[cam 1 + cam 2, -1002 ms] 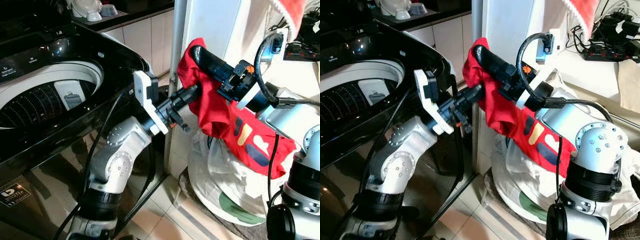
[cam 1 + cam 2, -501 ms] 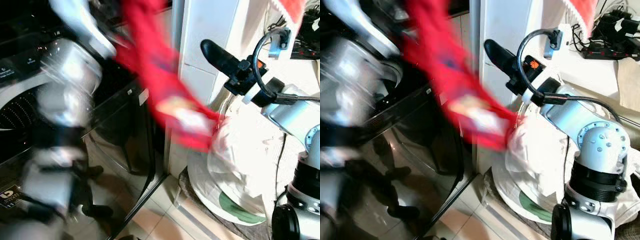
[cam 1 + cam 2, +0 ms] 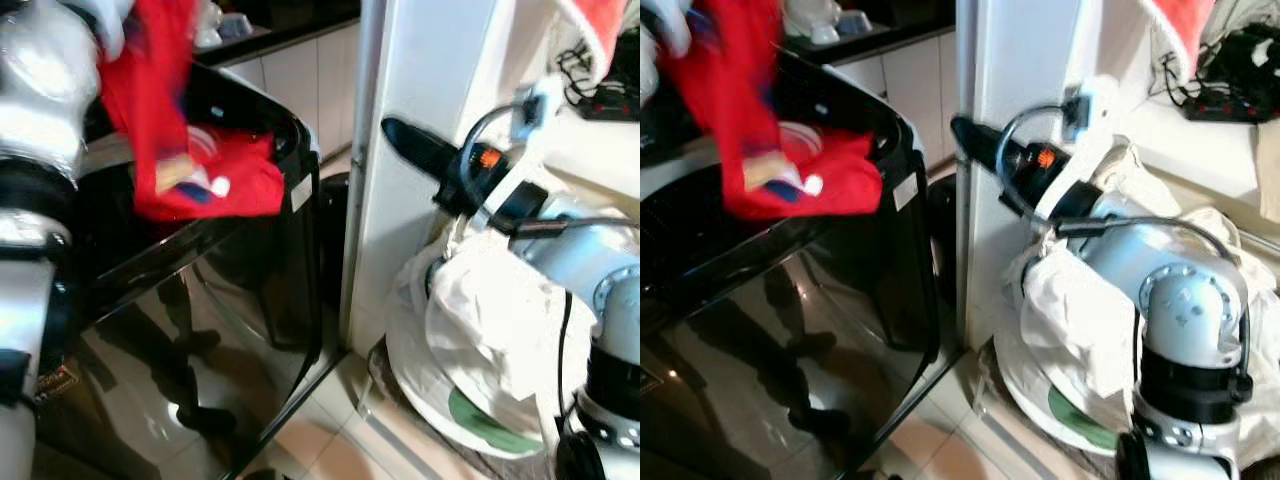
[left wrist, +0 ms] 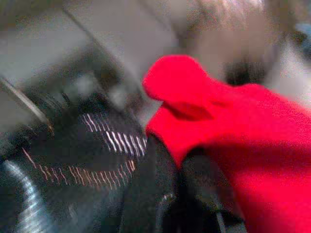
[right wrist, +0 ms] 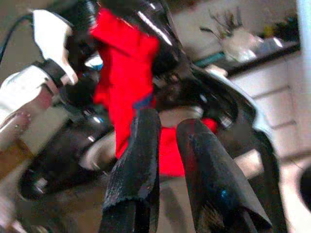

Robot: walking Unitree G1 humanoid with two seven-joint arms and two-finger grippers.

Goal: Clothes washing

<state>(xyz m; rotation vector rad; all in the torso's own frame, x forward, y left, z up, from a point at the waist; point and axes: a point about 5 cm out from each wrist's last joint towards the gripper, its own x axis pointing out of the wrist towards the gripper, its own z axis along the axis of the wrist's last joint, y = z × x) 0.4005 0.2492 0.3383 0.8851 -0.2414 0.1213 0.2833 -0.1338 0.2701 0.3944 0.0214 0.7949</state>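
Over washing machine [image 3: 250,290] top, left side of scene: red garment [image 3: 170,130] hanging from left gripper [image 4: 180,170], fingers pinching a bunch of the cloth, seen close in left wrist view. Lower hem draped across machine's front rim, upper part lifted above drum opening [image 3: 800,140]. Heavy blur on left arm, so exact grip point hard to read.

Right gripper [image 5: 165,160] off to the right by white pillar [image 3: 420,150], holding nothing, fingers with a narrow gap between them, near pressed together. White laundry bag [image 3: 480,350] below it, on floor beside pillar.

Judged step: dropping garment into drum. To do well: carry pinch point farther over centre of drum opening before release, since hem now lies on rim and could slide down glossy front. Lift high enough for trailing cloth to clear rim, then lower into drum, then spread fingers. Keep right arm parked clear. Risk: cloth snagging on fingers at release; small shake likely needed.
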